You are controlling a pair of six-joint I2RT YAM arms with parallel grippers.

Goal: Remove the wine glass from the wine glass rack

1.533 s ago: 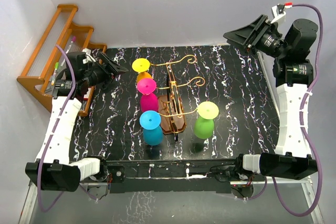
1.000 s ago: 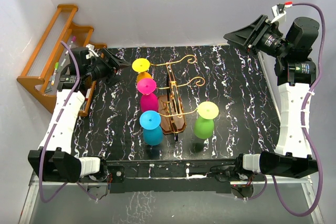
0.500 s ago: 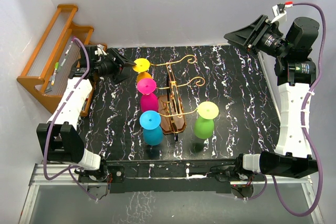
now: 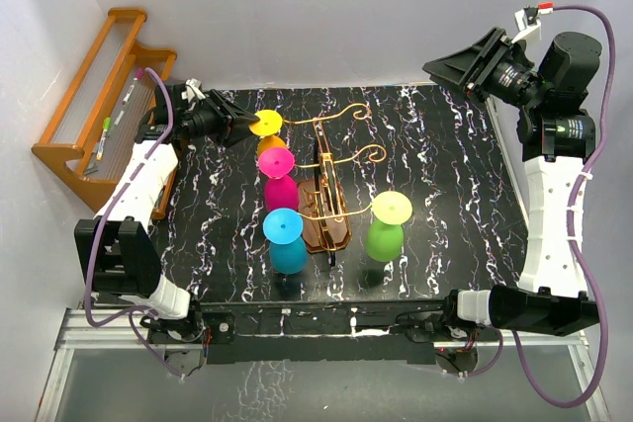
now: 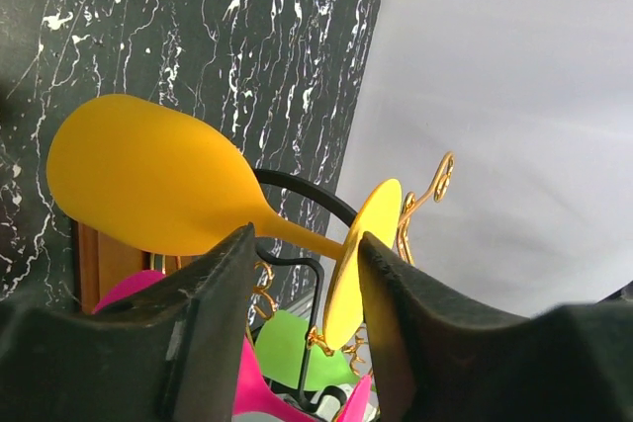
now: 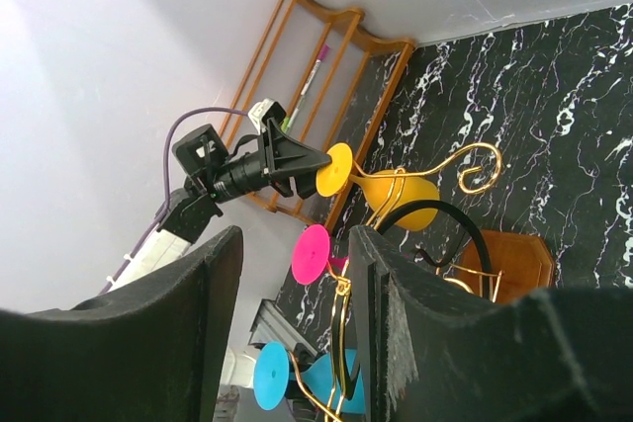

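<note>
The wine glass rack (image 4: 326, 207) stands mid-table with gold wire arms. A yellow-orange wine glass (image 4: 268, 129) hangs upside down at its back left arm, with a pink glass (image 4: 279, 181), a blue glass (image 4: 287, 242) and a green glass (image 4: 386, 226) on other arms. My left gripper (image 4: 243, 124) is open, its jaws either side of the yellow glass's foot (image 5: 366, 249) and stem, not closed on them. The bowl (image 5: 148, 180) shows beyond my left gripper (image 5: 307, 236). My right gripper (image 4: 447, 64) is open and empty, high at the back right, far from the rack (image 6: 465, 160).
A stepped orange-brown wooden shelf (image 4: 94, 96) with pens stands against the left wall, just behind my left arm. White walls close the table on the left, back and right. The black marbled tabletop (image 4: 445, 175) lies right of the rack.
My left gripper has swung right from beside the wooden shelf to the yellow glass, its open jaws now around the foot. The right arm has not moved.
</note>
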